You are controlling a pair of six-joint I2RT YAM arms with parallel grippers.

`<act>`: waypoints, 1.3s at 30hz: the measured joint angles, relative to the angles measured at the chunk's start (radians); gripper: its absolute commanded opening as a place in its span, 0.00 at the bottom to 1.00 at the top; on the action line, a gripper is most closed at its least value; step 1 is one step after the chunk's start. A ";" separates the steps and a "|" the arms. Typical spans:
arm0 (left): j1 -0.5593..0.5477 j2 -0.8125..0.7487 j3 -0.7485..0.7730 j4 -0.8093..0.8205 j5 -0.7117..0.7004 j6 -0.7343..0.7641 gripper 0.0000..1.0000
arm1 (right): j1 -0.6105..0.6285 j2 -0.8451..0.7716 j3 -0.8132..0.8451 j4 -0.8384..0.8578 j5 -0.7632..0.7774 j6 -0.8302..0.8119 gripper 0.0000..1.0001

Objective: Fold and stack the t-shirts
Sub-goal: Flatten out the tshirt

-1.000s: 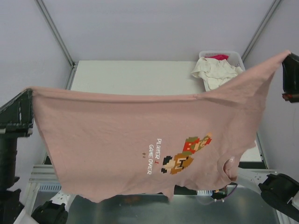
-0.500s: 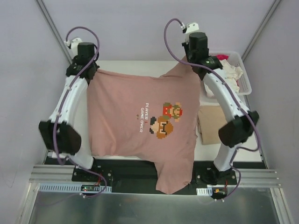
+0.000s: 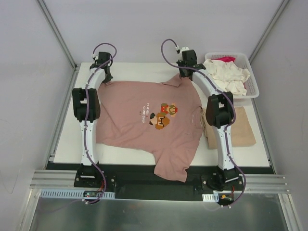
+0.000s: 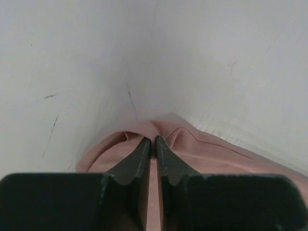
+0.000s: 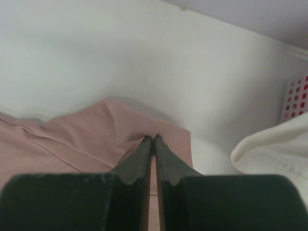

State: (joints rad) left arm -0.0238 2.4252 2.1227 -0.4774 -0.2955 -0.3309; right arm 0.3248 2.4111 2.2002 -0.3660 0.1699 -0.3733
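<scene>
Found white-and-black jointed left arm point(image 3: 85, 103) stretched from lower left to upper left of top view, black two-finger left gripper point(image 3: 107, 79) pinched tight on dusty-pink cloth t-shirt point(image 3: 125, 125). Found right arm point(image 3: 220, 109) reaching to upper centre, right gripper point(image 3: 184, 73) clamped on same shirt.

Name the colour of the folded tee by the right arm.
Tan; the tee shows best from the top view.

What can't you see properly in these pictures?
- Top view: the magenta t-shirt is mostly buried under the cream t-shirt in the basket.
- Top view: the right arm covers part of the tan t-shirt.
- Top view: the white words on the pink t-shirt are too small to read.
- Wrist views: fingers and bottom edge hide most of that shirt.
</scene>
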 measured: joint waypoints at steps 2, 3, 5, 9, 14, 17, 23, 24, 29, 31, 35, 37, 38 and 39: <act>0.006 0.017 0.035 0.003 0.019 0.007 0.09 | -0.005 0.000 0.000 0.040 -0.027 0.016 0.10; 0.006 0.020 0.047 0.004 0.028 0.009 0.09 | -0.008 0.000 0.000 0.055 -0.036 0.022 0.10; 0.006 0.023 0.061 0.010 0.032 0.010 0.10 | -0.013 0.001 0.000 0.079 -0.044 0.031 0.11; 0.021 0.029 0.065 0.027 0.034 0.011 0.32 | -0.021 0.009 0.001 0.129 -0.036 0.035 0.15; 0.046 0.066 0.097 0.037 0.036 0.010 1.00 | -0.032 0.068 0.060 0.201 -0.018 0.055 0.57; 0.061 0.080 0.109 0.038 0.056 0.005 0.99 | -0.041 0.109 0.105 0.220 -0.007 0.070 0.72; 0.070 0.014 0.042 0.045 0.109 -0.005 0.99 | -0.045 0.039 -0.003 0.219 -0.039 0.075 0.97; 0.069 -0.044 -0.024 0.049 0.115 -0.021 0.99 | -0.041 0.013 -0.035 0.209 -0.045 0.074 0.97; 0.069 -0.330 -0.288 0.047 0.152 -0.083 0.99 | 0.011 -0.200 -0.248 0.167 -0.067 0.108 0.97; 0.069 -0.489 -0.444 0.079 0.169 -0.127 0.99 | 0.039 -0.326 -0.384 0.168 -0.109 0.157 0.97; 0.069 -0.806 -0.767 0.084 0.208 -0.215 0.99 | 0.094 -0.546 -0.636 0.170 -0.186 0.248 0.97; 0.069 -0.935 -0.945 0.092 0.226 -0.272 0.99 | 0.126 -0.640 -0.766 0.173 -0.201 0.285 0.97; 0.069 -0.966 -1.001 0.081 0.236 -0.291 0.99 | 0.140 -0.669 -0.811 0.166 -0.203 0.296 0.97; 0.069 -0.987 -1.059 0.077 0.243 -0.311 0.99 | 0.158 -0.698 -0.866 0.164 -0.204 0.315 0.97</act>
State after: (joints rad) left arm 0.0448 1.4380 1.0634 -0.4004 -0.0528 -0.6418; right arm 0.4828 1.7126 1.3342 -0.2016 -0.0338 -0.0582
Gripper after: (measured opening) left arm 0.992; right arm 0.966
